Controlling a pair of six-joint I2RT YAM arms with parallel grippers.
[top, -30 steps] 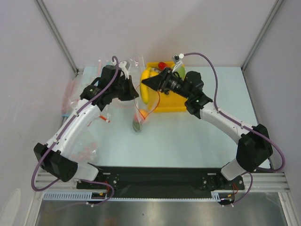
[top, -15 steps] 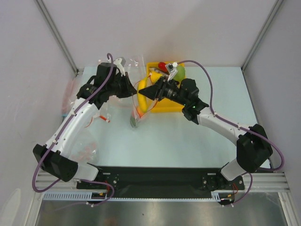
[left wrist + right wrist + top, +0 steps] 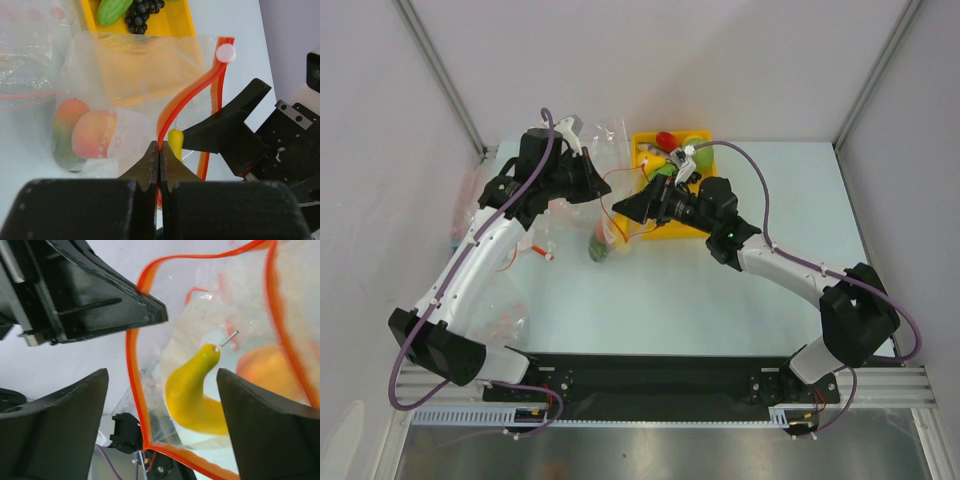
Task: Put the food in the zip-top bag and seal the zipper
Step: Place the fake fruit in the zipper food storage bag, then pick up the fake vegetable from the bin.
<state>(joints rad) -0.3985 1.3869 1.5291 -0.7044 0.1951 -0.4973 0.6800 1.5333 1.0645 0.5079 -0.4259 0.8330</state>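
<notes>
My left gripper [image 3: 159, 150] is shut on the red zipper [image 3: 187, 95] and holds the zip-top bag [image 3: 605, 235] up with its mouth open. A peach [image 3: 92, 132] and a mango [image 3: 62, 120] lie low inside the bag. My right gripper [image 3: 162, 390] is open at the bag's mouth. The yellow banana [image 3: 192, 400] sits loose between its spread fingers, inside the red rim, touching neither finger. A black grape bunch [image 3: 142, 10] and a green fruit [image 3: 695, 145] lie in the yellow tray [image 3: 692, 230].
The yellow tray stands just behind and right of the bag, under my right wrist. Other clear pouches lie crumpled at the left [image 3: 490, 300] and behind the bag [image 3: 610, 135]. Metal frame posts and grey walls close in the table on three sides.
My right gripper carried the banana down from over the tray to the bag's mouth and opened, letting go of it. My left gripper stayed shut on the zipper and shifted slightly back.
</notes>
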